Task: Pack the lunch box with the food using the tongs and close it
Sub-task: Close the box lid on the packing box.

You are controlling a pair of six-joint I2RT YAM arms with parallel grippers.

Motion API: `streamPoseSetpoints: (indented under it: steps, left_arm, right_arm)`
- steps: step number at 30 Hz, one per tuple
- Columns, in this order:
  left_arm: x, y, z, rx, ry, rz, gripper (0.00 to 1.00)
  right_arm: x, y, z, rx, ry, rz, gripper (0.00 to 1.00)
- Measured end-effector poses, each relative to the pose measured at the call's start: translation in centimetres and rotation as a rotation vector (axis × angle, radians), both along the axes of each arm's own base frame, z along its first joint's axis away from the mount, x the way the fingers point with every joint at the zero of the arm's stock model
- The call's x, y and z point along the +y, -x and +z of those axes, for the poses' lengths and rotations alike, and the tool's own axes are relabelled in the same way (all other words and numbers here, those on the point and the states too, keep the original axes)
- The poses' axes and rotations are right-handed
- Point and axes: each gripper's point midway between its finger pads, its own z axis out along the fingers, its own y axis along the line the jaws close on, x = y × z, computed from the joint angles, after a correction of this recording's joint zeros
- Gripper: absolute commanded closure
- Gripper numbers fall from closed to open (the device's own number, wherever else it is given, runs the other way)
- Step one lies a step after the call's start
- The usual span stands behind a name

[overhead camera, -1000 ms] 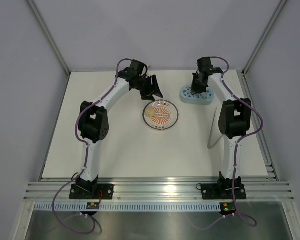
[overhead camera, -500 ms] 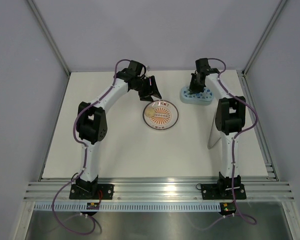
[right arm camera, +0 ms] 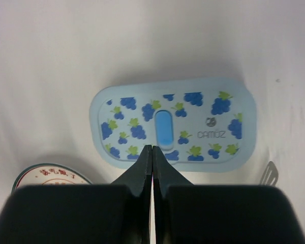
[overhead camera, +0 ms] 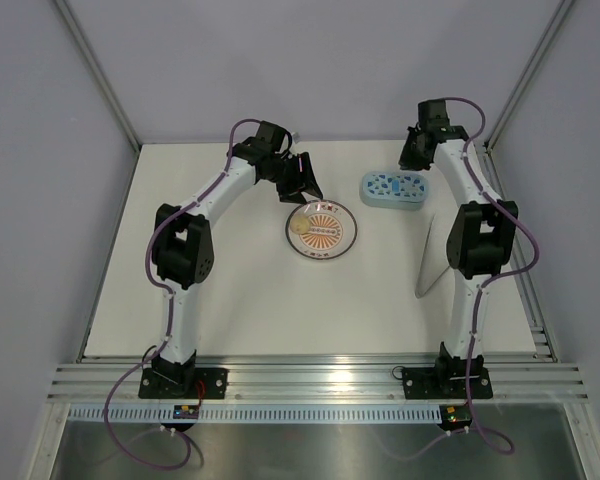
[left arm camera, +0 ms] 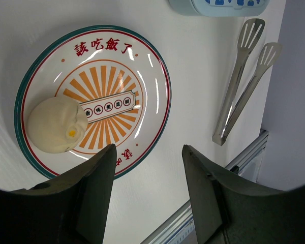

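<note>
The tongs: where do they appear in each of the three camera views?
Top external: the tongs lie right of the plate, toward the table's right side.
Left wrist: tongs at the right, beside the plate.
Right wrist: only one tip, at the lower right edge.
Shared landmark: the closed lunch box, near their slotted ends.

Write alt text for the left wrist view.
A white plate with an orange sunburst holds one pale bun, framed by the open fingers of the left gripper. Silvery tongs lie on the table to its right, and the edge of the pale-blue lunch box shows at the top.
</note>
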Motion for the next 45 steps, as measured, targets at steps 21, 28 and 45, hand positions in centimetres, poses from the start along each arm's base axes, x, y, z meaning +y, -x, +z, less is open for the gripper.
streamPoseSetpoints:
  steps: [21, 28, 45]
  left_arm:
    - [0.0, 0.0, 0.0, -0.003, 0.0, -0.002, 0.42]
    - [0.0, 0.0, 0.0, -0.003, 0.0, -0.002, 0.42]
    - [0.1, 0.2, 1.4, -0.029, 0.007, -0.003, 0.41]
  right_arm:
    - [-2.6, 0.4, -7.5, 0.133, -0.05, -0.065, 1.0]
    - [-2.5, 0.6, -7.2, 0.141, -0.052, -0.062, 1.0]
    - [3.1, -1.1, -7.5, 0.124, -0.07, 0.041, 1.0]
